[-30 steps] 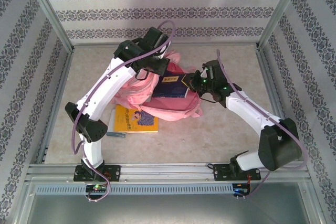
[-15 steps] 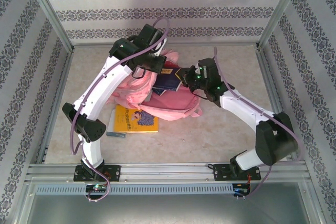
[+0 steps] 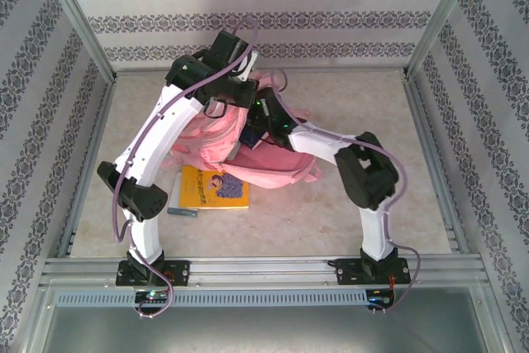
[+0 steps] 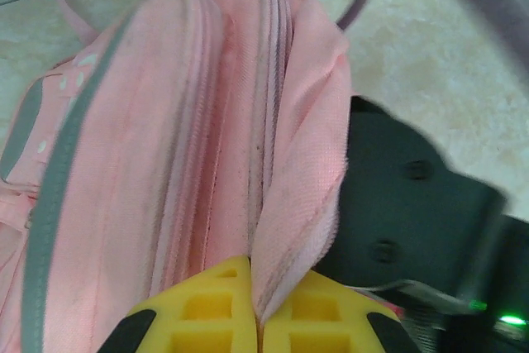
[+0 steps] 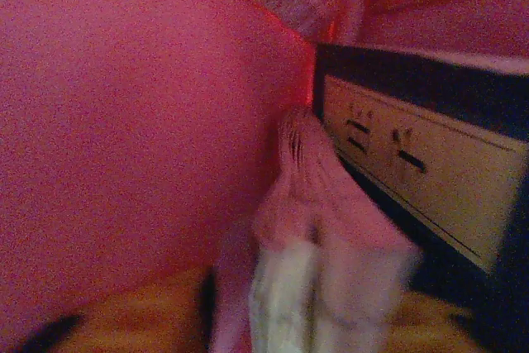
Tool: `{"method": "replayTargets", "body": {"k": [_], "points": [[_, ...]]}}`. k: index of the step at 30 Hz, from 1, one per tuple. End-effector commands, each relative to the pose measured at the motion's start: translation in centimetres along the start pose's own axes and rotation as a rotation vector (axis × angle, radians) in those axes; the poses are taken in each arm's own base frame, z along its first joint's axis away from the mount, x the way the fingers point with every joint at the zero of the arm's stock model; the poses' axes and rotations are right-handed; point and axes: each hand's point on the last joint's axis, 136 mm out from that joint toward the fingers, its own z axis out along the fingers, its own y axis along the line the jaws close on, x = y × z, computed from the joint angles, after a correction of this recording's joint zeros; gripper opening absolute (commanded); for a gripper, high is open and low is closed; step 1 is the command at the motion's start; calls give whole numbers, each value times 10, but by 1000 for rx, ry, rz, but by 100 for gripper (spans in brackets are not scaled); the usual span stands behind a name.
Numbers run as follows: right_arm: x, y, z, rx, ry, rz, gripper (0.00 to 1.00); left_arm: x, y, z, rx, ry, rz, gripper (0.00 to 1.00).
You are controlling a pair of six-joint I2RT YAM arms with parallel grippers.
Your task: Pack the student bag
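The pink student bag [image 3: 269, 167] lies mid-table with its mouth held up. My left gripper [image 4: 258, 307] is shut on the pink flap of the bag's opening [image 4: 302, 204], at the bag's far end [image 3: 240, 95] in the top view. My right arm [image 3: 318, 142] reaches into that mouth from the right. Inside, past the pink lining [image 5: 124, 121], a dark blue and cream book [image 5: 413, 167] rests to the right of my right gripper [image 5: 310, 312]. Its jaws stand apart, off the book, with a fold of pink and white fabric between them. A sliver of the book [image 3: 246, 133] shows at the mouth.
A yellow book [image 3: 213, 188] lies flat on the table against the bag's near left side, with a grey-blue edge [image 3: 182, 212] sticking out below it. Metal frame rails [image 3: 83, 171] and patterned walls close in the table.
My right arm has pushed left, carrying the dark blue book into the bag, and its jaws have come apart off the book. My left gripper kept its hold on the flap, shifting slightly back.
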Motion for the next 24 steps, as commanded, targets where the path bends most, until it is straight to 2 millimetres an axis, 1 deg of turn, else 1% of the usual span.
{"method": "replayTargets", "body": {"k": [1,2,4,7,10,14,16,19,21,23,24], "points": [[-2,18,3,-39,-14,-79,57,-46,-2,-22,92,-174,-75,0],[-5,21,-5,-36,-27,-120,63,-47,2,-19,99,-172,-92,0],[-10,24,-21,-22,-29,-196,70,-51,7,-15,108,-173,-118,0],[-13,32,-45,-57,8,-253,71,-54,15,-5,107,-165,-149,0],[-17,35,-77,-58,41,-336,71,-57,21,2,94,-164,-164,0],[-22,27,-131,-5,31,-461,69,-62,26,19,88,-156,-185,0],[-26,15,-158,61,-3,-523,68,-65,27,29,93,-153,-190,0],[-36,-19,-199,208,-72,-544,66,-69,22,49,127,-139,-213,0],[-38,-34,-219,246,-77,-526,65,-70,17,65,162,-125,-229,0],[-37,-44,-235,256,-68,-522,65,-70,11,80,201,-108,-243,1],[-36,-48,-244,270,-66,-534,65,-69,7,87,224,-96,-249,4]]}}
